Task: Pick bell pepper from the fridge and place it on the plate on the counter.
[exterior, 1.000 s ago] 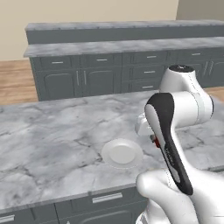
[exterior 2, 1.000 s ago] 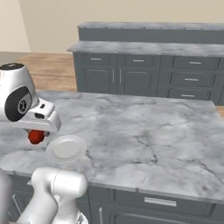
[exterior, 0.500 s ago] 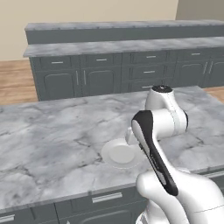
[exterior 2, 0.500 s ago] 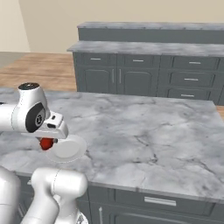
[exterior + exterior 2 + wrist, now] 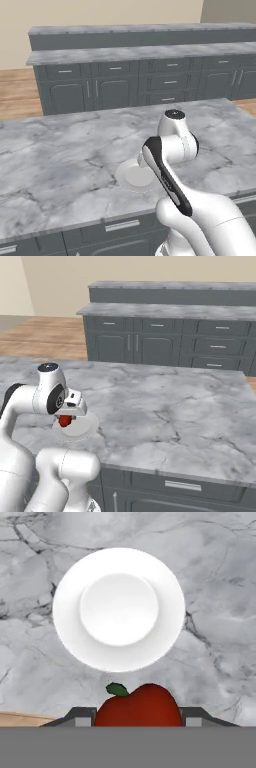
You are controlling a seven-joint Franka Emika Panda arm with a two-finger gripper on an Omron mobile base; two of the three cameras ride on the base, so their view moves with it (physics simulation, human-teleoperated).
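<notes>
The glossy red bell pepper (image 5: 138,707) with its small green stem sits between my fingers (image 5: 80,716) at the bottom of the hand view, and my gripper (image 5: 65,421) is shut on it. Straight below lies the round white plate (image 5: 65,607) on the grey marbled counter (image 5: 220,577). From the right base view the bell pepper (image 5: 65,420) hangs just above the plate (image 5: 82,426), near the counter's front left. In the left base view the plate (image 5: 131,176) lies by the counter's (image 5: 60,155) front edge, partly behind my arm. The fridge is out of view.
Tiered dark grey cabinets (image 5: 145,80) with silver handles run along the far wall, with wooden floor (image 5: 45,336) between them and the counter. The counter's front edge (image 5: 175,473) runs close to the plate.
The arm has swung the bell pepper forward and down, from beside the plate to just above it. The plate has not moved.
</notes>
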